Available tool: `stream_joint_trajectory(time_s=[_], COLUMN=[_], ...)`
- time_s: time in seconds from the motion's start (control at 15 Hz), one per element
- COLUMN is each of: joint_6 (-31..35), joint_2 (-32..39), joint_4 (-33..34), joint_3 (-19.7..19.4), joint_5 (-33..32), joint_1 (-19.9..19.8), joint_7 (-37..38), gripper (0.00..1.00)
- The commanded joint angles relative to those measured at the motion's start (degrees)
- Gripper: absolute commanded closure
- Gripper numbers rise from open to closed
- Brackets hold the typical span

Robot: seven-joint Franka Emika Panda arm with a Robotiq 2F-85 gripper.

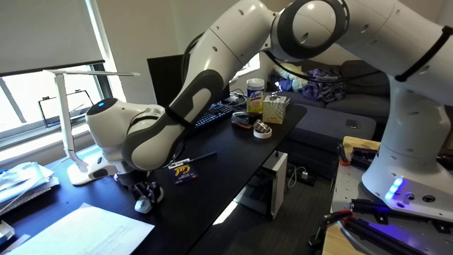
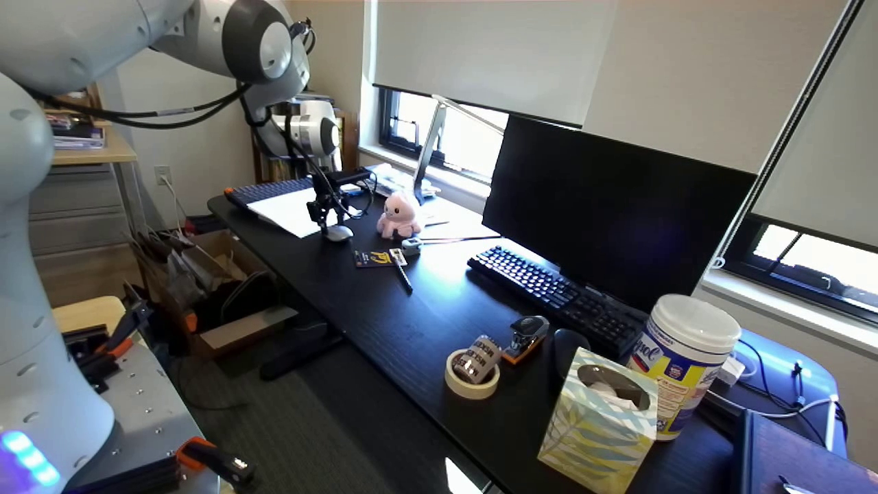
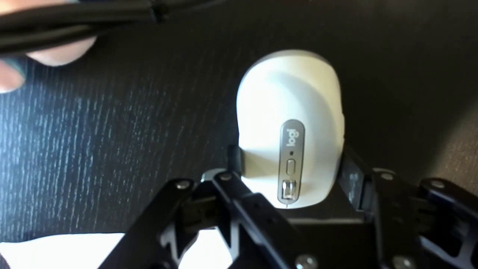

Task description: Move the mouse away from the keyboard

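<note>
While the arm (image 1: 226, 42) obscures part of the keyboard (image 1: 214, 114) in an exterior view, the gripper (image 3: 293, 170) is clamped on the mouse (image 3: 290, 129); the wrist view crops the pink toy (image 3: 66, 54).

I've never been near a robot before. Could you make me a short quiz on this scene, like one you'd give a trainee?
1. True or false: the pincer grips the white mouse by its sides.
2. How does the white mouse lie relative to the keyboard in front of the monitor: (a) on top of it, (b) touching its edge, (c) apart from it?
3. Fill in: the word printed on the white mouse is "____".

Key: 1. True. 2. c. 3. logi.
</note>
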Motion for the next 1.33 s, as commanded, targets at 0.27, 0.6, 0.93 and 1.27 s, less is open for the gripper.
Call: stream_joint_trajectory(time_s=[0.27,0.6,0.93,1.27], joint_6=[6.3,9.1,7.7,7.9], joint_2=[-3.7,-14.9,-27.7,-39.5], joint_4=[-3.6,-12.7,-24.9,-39.4], joint_3=[-0.7,-2.5,-3.1,-3.7], joint_5=[-0.2,0.6,2.2,4.0], joint_1=[0.1,-1.1,-4.4,-8.6], joint_7=[4.6,14.7,28.0,39.5], gripper=[0.00,0.00,0.00,0.00])
